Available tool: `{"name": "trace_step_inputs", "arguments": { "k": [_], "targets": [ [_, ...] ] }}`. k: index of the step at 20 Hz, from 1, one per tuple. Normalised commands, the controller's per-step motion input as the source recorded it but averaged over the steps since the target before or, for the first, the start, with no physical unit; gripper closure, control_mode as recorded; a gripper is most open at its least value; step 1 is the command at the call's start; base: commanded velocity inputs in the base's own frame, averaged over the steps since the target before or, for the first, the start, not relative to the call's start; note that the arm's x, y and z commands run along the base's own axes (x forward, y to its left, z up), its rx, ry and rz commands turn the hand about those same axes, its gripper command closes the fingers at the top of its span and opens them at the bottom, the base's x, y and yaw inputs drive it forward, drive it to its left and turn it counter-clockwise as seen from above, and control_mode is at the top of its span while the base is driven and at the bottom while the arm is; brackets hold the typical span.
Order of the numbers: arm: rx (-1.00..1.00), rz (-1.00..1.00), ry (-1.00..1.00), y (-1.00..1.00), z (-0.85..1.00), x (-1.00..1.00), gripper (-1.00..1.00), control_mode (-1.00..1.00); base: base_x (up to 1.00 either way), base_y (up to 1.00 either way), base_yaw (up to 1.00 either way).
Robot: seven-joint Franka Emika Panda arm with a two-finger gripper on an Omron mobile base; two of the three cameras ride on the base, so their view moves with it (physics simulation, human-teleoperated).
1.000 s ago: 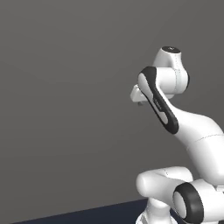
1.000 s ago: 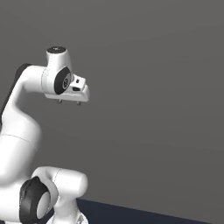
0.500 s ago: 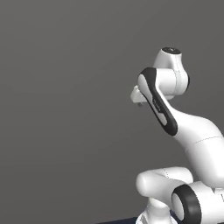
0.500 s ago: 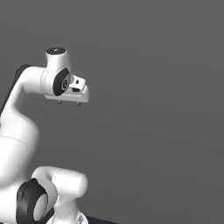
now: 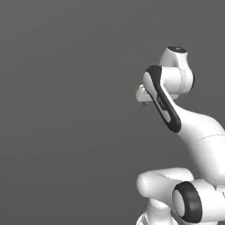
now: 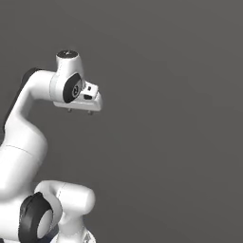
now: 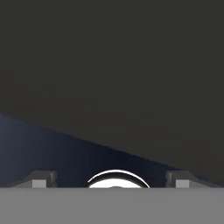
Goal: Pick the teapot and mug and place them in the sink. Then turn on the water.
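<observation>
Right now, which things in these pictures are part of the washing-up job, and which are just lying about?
For the job:
- gripper, raised, fingers wide apart, holding nothing

Just there:
- grey wall ahead of the arm
- dark blue floor at its foot

Teapot, mug and sink: none to point at here.

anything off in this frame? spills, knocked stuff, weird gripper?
Nothing stands out. The gripper is open and holds nothing, raised in front of a plain dark grey wall. No spill or damage is visible.

The arm rises folded, its elbow high and the wrist bent forward. The gripper hangs high, pointing down, its fingers spread wide and holding nothing.
</observation>
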Motion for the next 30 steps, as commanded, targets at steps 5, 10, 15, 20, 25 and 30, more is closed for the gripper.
{"name": "trace_step_inputs", "arguments": {
  "k": [5, 10, 15, 20, 25, 30],
  "targets": [
    [0.00, 0.00, 0.00, 0.00, 0.00, 0.00, -1.00, 1.00, 0.44, -0.72, 0.71],
    [0.00, 0.00, 0.00, 0.00, 0.00, 0.00, -1.00, 1.00, 0.43, -0.73, 0.70],
    [0.00, 0.00, 0.00, 0.00, 0.00, 0.00, -1.00, 1.00, 0.46, -0.86, 0.65],
    [0.00, 0.00, 0.00, 0.00, 0.00, 0.00, -1.00, 1.00, 0.47, -0.96, 0.61],
    [0.00, 0.00, 0.00, 0.00, 0.00, 0.00, -1.00, 1.00, 0.49, -1.00, 0.56],
    [0.00, 0.00, 0.00, 0.00, 0.00, 0.00, -1.00, 1.00, 0.36, -0.92, 0.40]
  ]
}}
